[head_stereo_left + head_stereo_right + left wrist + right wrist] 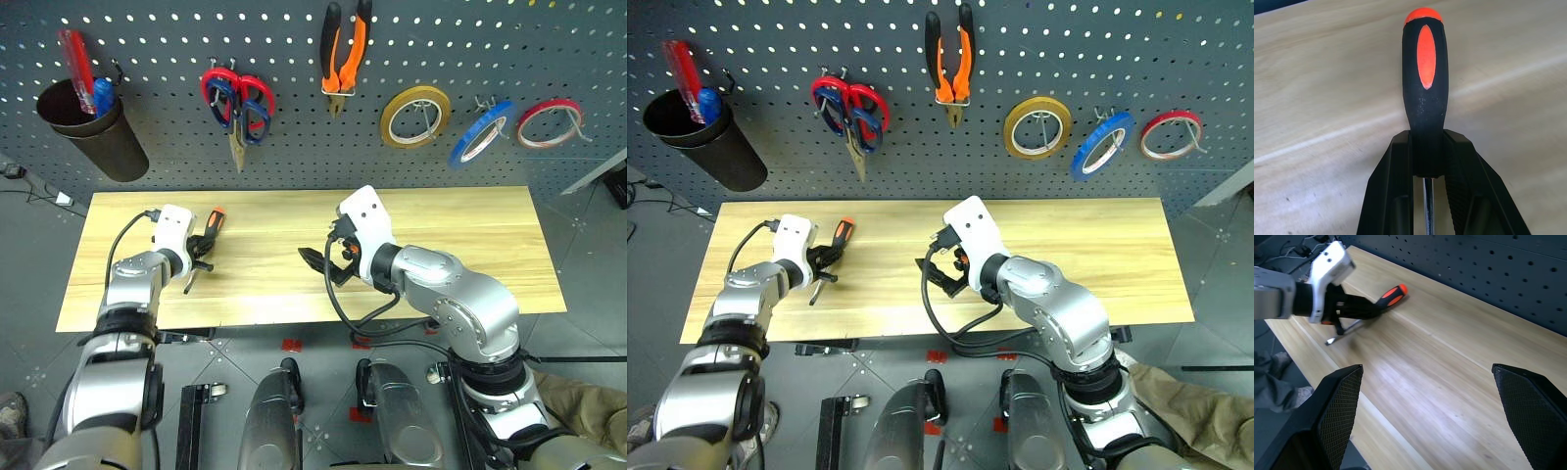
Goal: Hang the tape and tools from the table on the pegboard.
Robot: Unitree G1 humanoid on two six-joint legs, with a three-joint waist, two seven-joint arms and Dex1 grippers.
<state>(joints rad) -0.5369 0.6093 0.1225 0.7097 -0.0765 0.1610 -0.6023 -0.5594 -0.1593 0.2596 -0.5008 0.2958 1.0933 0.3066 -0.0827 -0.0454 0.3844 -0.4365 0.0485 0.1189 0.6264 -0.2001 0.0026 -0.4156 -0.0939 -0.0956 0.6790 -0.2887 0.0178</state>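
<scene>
A screwdriver [216,221] with a red-and-black handle lies at the left of the light wooden table [451,235]. My left gripper [201,251] is shut on the lower end of its handle [1425,88], and the metal shaft runs back between the fingers [1393,196]. My right gripper [323,259] hovers over the table's middle, open and holding nothing. On the dark pegboard [167,59] hang the orange-and-black pliers [345,54], the blue tape [482,133] and scissors [238,103] with red and dark blue handles.
A yellow tape ring [415,116] and a red one [549,122] also hang on the pegboard. A black cup [93,132] with red and blue items hangs at its left. Bare wood spreads to the right of my right arm.
</scene>
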